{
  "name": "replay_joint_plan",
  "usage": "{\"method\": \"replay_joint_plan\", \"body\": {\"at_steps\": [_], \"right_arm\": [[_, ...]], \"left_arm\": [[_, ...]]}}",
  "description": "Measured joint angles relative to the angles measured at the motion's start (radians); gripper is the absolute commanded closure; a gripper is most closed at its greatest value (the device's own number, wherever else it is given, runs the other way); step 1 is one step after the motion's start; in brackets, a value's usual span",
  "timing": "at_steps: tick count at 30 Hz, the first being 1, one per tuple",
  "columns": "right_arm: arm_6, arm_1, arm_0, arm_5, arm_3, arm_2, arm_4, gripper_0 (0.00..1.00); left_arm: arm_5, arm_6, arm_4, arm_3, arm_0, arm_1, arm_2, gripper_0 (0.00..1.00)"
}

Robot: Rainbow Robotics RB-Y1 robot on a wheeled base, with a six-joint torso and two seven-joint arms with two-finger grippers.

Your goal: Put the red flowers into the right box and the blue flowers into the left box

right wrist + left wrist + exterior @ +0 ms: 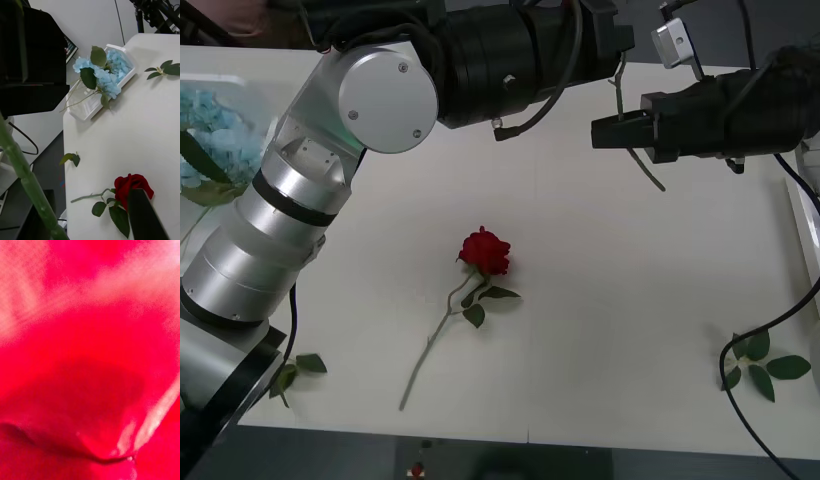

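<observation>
One red rose [485, 250] lies on the white table, near the middle, its stem pointing toward the front edge; it also appears in the right wrist view [133, 185]. My left gripper [617, 55] reaches across the back of the table, and red petals [90, 363] press against its wrist camera. A thin grey-green stem [642, 160] hangs down from it. My right gripper [612, 131] is at that stem and open: the stem [22, 172] runs along one side and a black finger [144, 217] stands well apart on the other. The blue flowers [215, 130] lie in the left box [88, 108].
The right box's pale rim [805, 205] shows at the table's right edge. Loose leaf sprigs lie at the front right [760, 368] and the front left [298, 368]. My silver left arm [290, 210] covers the table's left side. A black cable [740, 345] hangs at the right.
</observation>
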Motion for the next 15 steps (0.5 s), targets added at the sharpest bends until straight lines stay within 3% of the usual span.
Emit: {"method": "replay_joint_plan", "body": {"at_steps": [12,14,15], "right_arm": [[-0.018,0.000,0.000,0.001,0.000,-0.010,0.000,1.00],[-0.022,0.000,0.000,0.001,0.000,-0.010,0.000,1.00],[-0.023,0.000,0.000,0.001,0.000,-0.010,0.000,1.00]], "left_arm": [[0.000,0.000,0.000,0.000,0.000,0.000,0.000,0.99],[0.000,0.000,0.000,0.000,0.000,0.000,0.000,0.41],[0.000,0.000,0.000,0.000,0.000,0.000,0.000,0.32]]}}
